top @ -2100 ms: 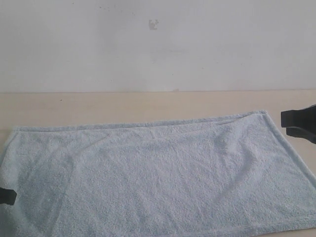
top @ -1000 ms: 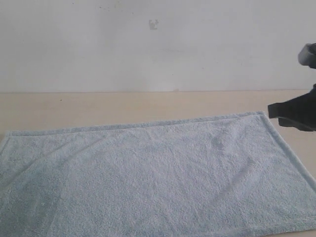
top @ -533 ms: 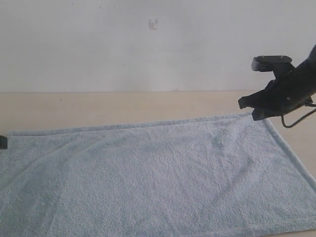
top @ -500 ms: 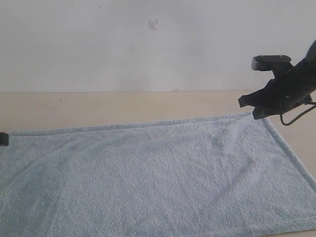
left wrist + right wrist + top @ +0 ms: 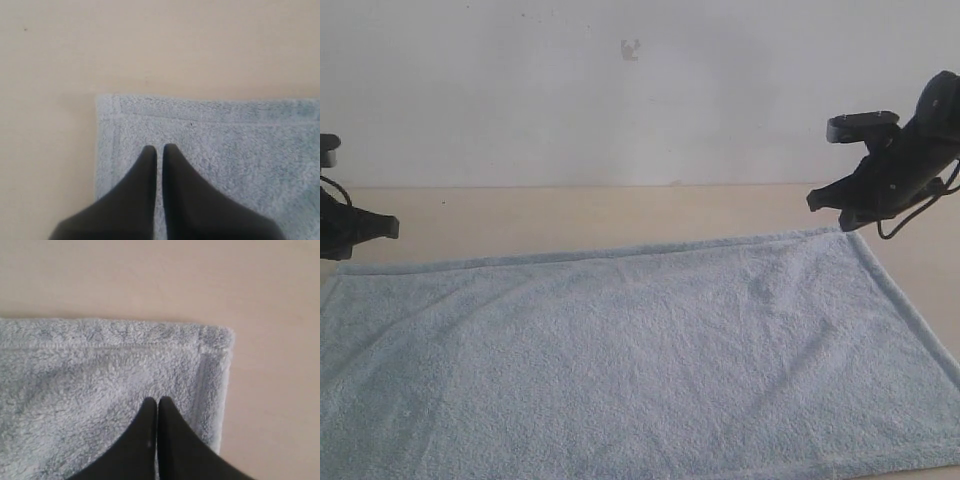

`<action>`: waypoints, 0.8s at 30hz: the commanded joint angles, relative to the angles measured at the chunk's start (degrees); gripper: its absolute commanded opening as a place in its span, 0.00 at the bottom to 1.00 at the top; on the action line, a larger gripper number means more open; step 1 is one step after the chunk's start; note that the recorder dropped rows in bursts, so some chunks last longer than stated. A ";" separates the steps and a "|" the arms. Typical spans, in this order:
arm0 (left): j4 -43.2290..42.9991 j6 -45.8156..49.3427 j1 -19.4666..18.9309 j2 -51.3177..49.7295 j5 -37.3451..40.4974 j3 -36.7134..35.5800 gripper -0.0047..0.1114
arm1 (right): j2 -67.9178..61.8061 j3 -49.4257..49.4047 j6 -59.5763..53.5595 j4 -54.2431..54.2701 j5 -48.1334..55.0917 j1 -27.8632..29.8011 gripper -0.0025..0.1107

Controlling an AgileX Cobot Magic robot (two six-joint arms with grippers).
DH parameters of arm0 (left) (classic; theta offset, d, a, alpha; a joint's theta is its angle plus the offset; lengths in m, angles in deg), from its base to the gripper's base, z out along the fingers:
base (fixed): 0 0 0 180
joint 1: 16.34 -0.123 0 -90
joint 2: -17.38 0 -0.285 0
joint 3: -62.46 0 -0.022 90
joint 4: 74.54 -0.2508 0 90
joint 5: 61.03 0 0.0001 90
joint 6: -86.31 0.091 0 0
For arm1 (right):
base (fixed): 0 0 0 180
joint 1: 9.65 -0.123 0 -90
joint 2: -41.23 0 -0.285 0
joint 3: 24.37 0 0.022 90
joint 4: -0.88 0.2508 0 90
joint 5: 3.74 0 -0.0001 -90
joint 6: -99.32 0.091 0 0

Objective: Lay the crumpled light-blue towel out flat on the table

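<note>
The light-blue towel [image 5: 640, 350] lies spread out flat on the pale beige table [image 5: 570, 215], its near edge cut off by the frame. My left gripper [image 5: 390, 227] hovers shut and empty over the far left corner. In the left wrist view that gripper [image 5: 159, 147] points at the hemmed corner of the towel [image 5: 225, 140], which lies flat beneath it. My right gripper [image 5: 813, 200] hangs shut and empty above the far right corner. In the right wrist view the gripper [image 5: 157, 400] shows over the towel [image 5: 100, 370] just inside its hem.
A plain white wall [image 5: 640, 90] with a small dark mark [image 5: 631, 49] rises behind the table. Bare tabletop [image 5: 150, 45] runs beyond the towel's far edge and to the right of its corner [image 5: 270, 290].
The right gripper came in from the right edge and came down over the far right corner. The left gripper came up into view at the left edge. The towel's far left corner now lies straighter.
</note>
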 commanded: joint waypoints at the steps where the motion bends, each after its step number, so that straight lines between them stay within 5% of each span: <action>1: 0.25 2.10 -0.27 -5.63 2.64 4.15 0.08 | -0.10 0.77 0.11 -0.31 -2.03 0.48 0.02; 24: -3.83 4.08 -1.74 -18.41 2.69 13.77 0.08 | -1.30 0.77 0.00 -0.31 -1.45 0.48 0.02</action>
